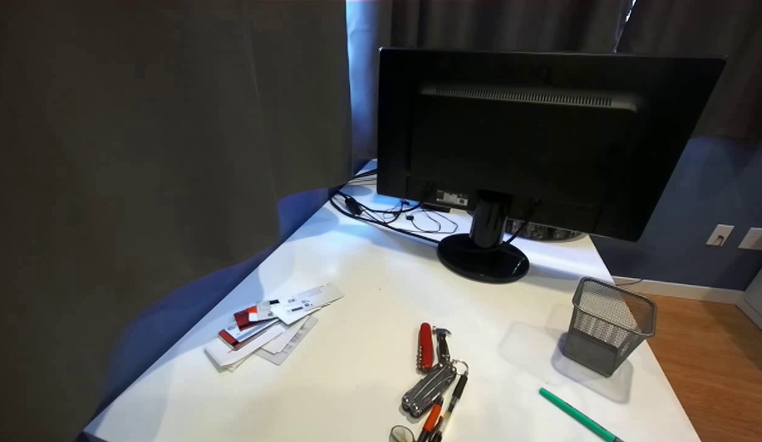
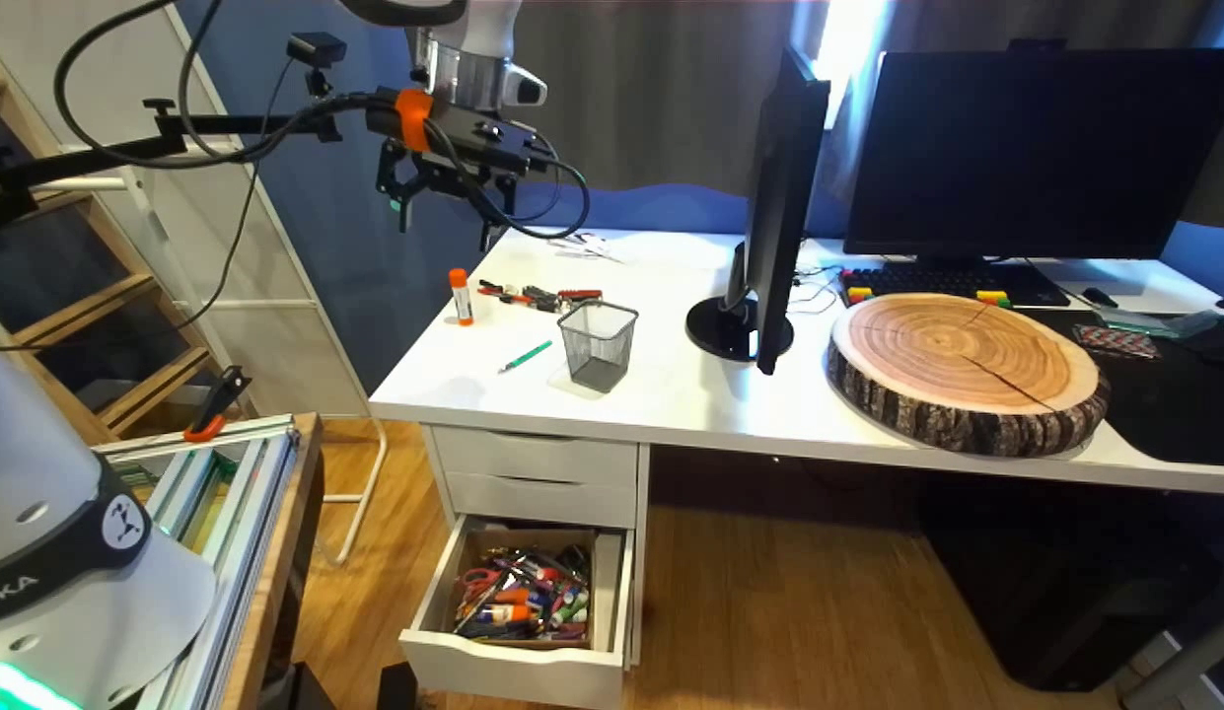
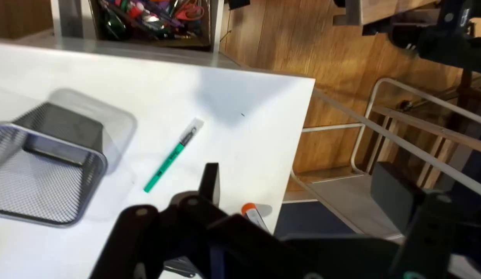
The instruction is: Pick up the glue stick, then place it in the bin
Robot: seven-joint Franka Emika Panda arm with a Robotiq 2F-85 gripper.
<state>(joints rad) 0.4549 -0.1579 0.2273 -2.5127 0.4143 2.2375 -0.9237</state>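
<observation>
The glue stick [image 2: 461, 301], a white tube with an orange cap, stands upright near the desk's end in an exterior view. In the wrist view the glue stick [image 3: 256, 218] shows only its orange and white upper part; my gripper's linkage hides the rest. The bin [image 2: 597, 350] is a small grey wire-mesh cup upright on the desk, also seen in the wrist view as the mesh bin [image 3: 66, 124]. My gripper [image 2: 446, 227] hangs in the air above the glue stick's height, apart from it. In the wrist view the gripper [image 3: 300, 186] has widely parted fingers with nothing between them.
A green craft knife [image 2: 526, 356] lies between glue stick and bin. Red-handled tools and a silver multi-tool [image 1: 428, 390] lie close by. White-and-red cards [image 1: 270, 322] and a black monitor [image 1: 522, 147] are farther along. Below the desk edge, a full drawer [image 2: 518, 656] is pulled out.
</observation>
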